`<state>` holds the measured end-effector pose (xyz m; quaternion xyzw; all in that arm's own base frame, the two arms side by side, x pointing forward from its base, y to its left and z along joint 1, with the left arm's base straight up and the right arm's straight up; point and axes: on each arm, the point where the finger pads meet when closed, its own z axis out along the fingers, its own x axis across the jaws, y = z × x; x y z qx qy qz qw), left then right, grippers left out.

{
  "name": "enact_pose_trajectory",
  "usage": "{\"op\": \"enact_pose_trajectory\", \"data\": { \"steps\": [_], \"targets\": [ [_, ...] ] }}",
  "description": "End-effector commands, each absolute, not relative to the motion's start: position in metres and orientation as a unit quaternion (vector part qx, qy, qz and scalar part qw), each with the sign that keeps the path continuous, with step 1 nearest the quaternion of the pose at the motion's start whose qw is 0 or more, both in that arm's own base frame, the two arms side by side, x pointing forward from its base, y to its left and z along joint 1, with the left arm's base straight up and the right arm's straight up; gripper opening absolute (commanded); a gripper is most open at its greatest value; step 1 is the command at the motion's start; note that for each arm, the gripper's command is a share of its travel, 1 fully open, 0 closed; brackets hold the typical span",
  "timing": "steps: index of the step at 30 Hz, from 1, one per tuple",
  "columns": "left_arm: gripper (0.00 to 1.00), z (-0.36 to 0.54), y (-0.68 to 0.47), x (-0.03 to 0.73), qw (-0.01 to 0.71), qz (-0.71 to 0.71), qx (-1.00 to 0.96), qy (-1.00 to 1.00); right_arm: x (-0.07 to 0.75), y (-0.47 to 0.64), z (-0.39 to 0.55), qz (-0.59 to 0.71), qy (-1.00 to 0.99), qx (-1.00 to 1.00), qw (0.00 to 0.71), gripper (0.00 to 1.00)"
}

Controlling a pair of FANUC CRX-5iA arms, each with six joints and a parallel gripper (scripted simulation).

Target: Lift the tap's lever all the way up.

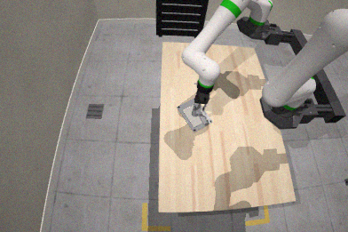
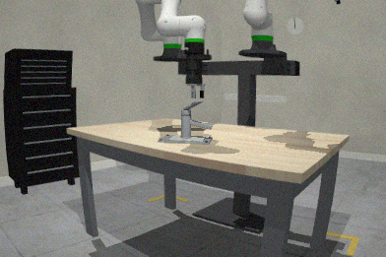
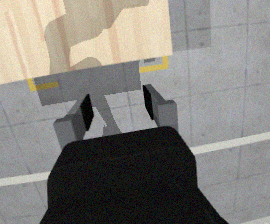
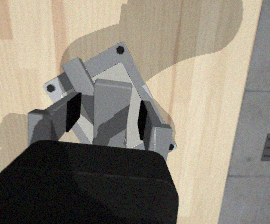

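Grey metal makes up the tap (image 1: 205, 118) (image 2: 186, 125) (image 4: 78, 75), which stands upright on its flat plate (image 1: 187, 119) (image 2: 184, 142) (image 4: 105, 61) on the wooden bench (image 1: 177, 180) (image 2: 246, 152) (image 3: 136, 35) (image 4: 201, 100). Its lever (image 1: 196, 111) (image 2: 193, 105) (image 4: 112, 95) slopes upward from the top of the column, its free end higher than the pivot, so we would call the lift at least partly made. Whether that slope is the top of its travel we cannot tell: no view shows a stop or a mark to judge by.

Our right hand (image 1: 201, 106) (image 2: 197, 95) (image 4: 110, 108) is over the tap with its fingers apart and nothing clamped between them. From the exterior view the fingertips look just above the lever's raised end; the wrist view sets the lever between them, but below. We see no sure contact.

Our left hand (image 2: 337, 1) (image 3: 117, 100) hangs well apart from the tap, fingers also spread and holding nothing, and we judge that it has no part to play.

What is left, as we read it, is to make sure the lever is fully up and, if it is short, to push from beneath its free end.
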<state>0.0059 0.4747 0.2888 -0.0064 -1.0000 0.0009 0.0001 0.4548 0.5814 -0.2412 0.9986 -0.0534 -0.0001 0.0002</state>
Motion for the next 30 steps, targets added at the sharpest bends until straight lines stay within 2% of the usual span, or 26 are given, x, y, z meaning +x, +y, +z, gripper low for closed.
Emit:
{"op": "enact_pose_trajectory", "data": {
  "steps": [1,23,24,30],
  "targets": [
    [1.0,0.29,0.475,0.006,0.0,0.0,-0.006,-1.0,0.456,0.582,-0.23,0.001,-0.054,0.999,-0.001,1.0],
    [1.0,0.29,0.475,0.006,0.0,0.0,-0.006,-1.0,0.456,0.582,-0.207,0.001,-0.054,0.999,-0.001,1.0],
    [1.0,0.29,0.475,0.006,0.0,0.0,-0.006,-1.0,0.456,0.582,-0.207,0.001,-0.054,0.999,-0.001,0.0],
    [1.0,0.29,0.475,0.006,0.0,0.0,-0.006,-1.0,0.456,0.582,-0.207,0.001,-0.054,0.999,-0.001,0.0]
  ]
}}
